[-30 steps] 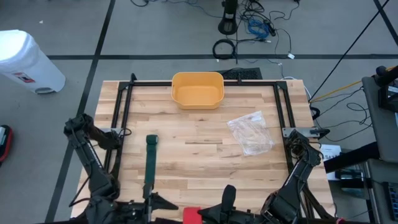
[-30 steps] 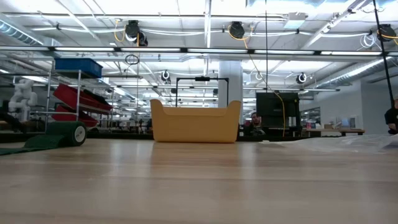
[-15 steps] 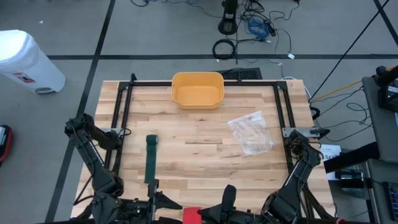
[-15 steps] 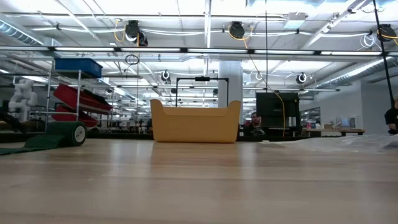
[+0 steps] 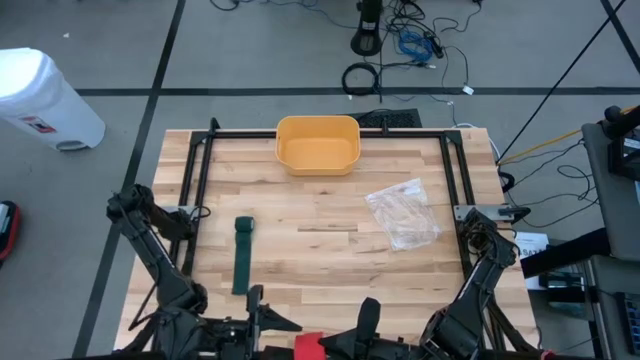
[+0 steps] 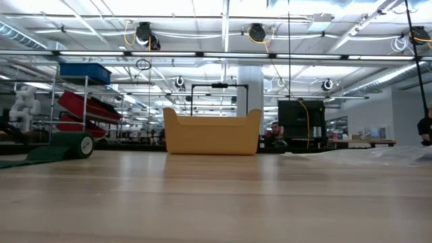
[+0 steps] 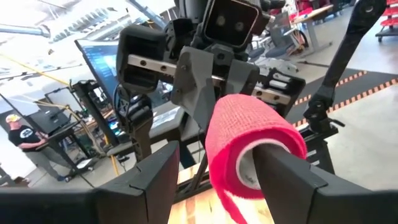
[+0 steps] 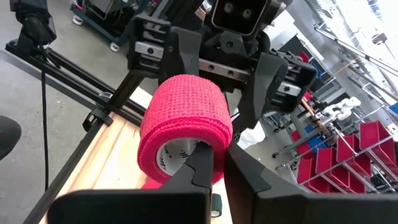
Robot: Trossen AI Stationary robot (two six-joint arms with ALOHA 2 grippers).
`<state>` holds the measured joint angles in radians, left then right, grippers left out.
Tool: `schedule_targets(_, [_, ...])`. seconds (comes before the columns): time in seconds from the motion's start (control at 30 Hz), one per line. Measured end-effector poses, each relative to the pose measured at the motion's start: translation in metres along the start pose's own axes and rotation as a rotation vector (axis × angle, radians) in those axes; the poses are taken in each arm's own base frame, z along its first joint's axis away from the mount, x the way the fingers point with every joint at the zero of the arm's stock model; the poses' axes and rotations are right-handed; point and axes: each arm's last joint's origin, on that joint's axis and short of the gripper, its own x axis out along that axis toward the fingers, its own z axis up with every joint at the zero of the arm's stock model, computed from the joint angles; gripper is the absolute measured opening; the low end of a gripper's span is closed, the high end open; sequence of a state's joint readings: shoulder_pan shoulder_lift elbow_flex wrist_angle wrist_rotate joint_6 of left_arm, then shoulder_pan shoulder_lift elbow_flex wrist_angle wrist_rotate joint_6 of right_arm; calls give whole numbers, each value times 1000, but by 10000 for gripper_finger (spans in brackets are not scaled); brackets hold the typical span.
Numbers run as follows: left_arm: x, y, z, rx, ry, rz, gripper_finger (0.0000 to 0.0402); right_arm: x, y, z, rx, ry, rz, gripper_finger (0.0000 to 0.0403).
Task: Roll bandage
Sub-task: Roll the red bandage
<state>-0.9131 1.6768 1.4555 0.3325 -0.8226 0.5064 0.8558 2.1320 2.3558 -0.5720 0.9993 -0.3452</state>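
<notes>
Pink-red bandage roll (image 8: 185, 130) is held in the air above the near edge of the table (image 5: 330, 260), between the two hands; in the high view we see only a red corner of it (image 5: 308, 346) at the bottom of the frame, just right of the left arm's wrist.

Right hand (image 8: 214, 163): clenched on the bandage roll. Its two dark fingers (image 8: 200, 167) meet at the roll's edge, one tip inside the white cardboard core, the roll's wall pinched between them. A loose red tail of the wrap hangs below the roll in the left wrist view.

Left hand (image 7: 214, 180): fingers spread wide, one on each side of the roll. The finger (image 7: 283, 180) on one side lies at the mouth of the core; whether it touches the roll we cannot tell. The other finger (image 7: 158, 177) stands apart from the wrap. We see no grip from this hand.

Both hands face each other across the roll, high above the near edge, wrists almost meeting.

On the table:
- green bandage strip (image 5: 243, 253), lying flat and lengthwise on the left half, with its rolled end at the far tip; in the low view it shows as a small roll (image 6: 75, 144) at the far left.
- yellow tub (image 5: 317, 145), at the far edge, centre.
- clear plastic bag (image 5: 403, 212), crumpled, right of centre, well apart from the strip.

Black frame rails (image 5: 200, 170) run along the left, far and right sides of the table.
</notes>
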Motion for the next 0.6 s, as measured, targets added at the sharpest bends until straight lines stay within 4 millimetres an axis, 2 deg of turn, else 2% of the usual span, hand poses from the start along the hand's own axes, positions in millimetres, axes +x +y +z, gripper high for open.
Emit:
schedule_targets(0.33, [2, 0, -1, -1, -4, 5, 206, -2, 0, 0, -12, 22, -59, 14])
schedule_targets(0.6, [5, 3, -2, 0, 1, 14, 141, -1, -1, -1, -14, 27, -68, 14])
